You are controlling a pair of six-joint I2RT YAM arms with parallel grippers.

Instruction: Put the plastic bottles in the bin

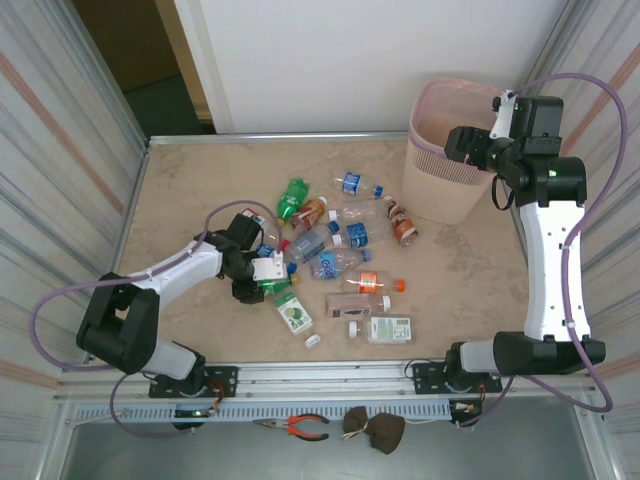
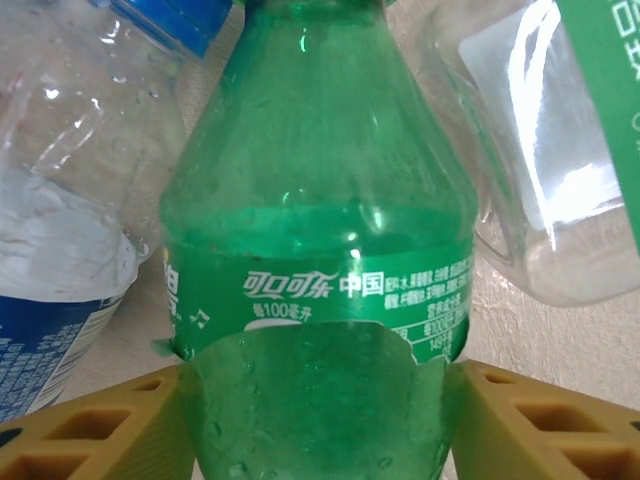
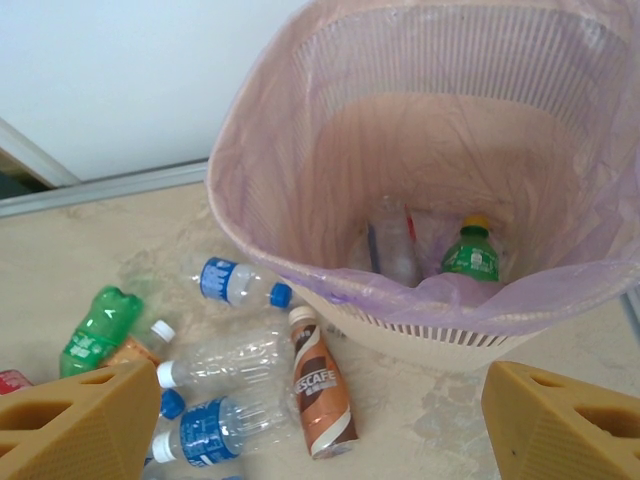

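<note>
My left gripper (image 1: pixel 265 272) (image 2: pixel 320 420) is low over the pile of plastic bottles (image 1: pixel 340 250), closing on a green bottle (image 2: pixel 315 250) lying among them. Both yellow fingers (image 2: pixel 90 430) press against the bottle's flanks. Clear bottles with blue and green labels (image 2: pixel 50 300) lie close on either side of it. My right gripper (image 1: pixel 470 140) (image 3: pixel 320 400) hangs open and empty over the near rim of the pink bin (image 1: pixel 440 190) (image 3: pixel 420 300). Inside the bin lie a green bottle with a yellow cap (image 3: pixel 470 250) and a clear bottle (image 3: pixel 395 245). A brown Nescafe bottle (image 3: pixel 320 395) lies just outside the bin's base.
Several bottles are scattered across the table's middle, including another green one (image 1: pixel 292 197) and flat green-labelled ones (image 1: pixel 294 313). A bottle's white cap (image 1: pixel 313 341) lies near the front. Pliers (image 1: pixel 300 427) rest on the front ledge. Corrugated walls close in both sides.
</note>
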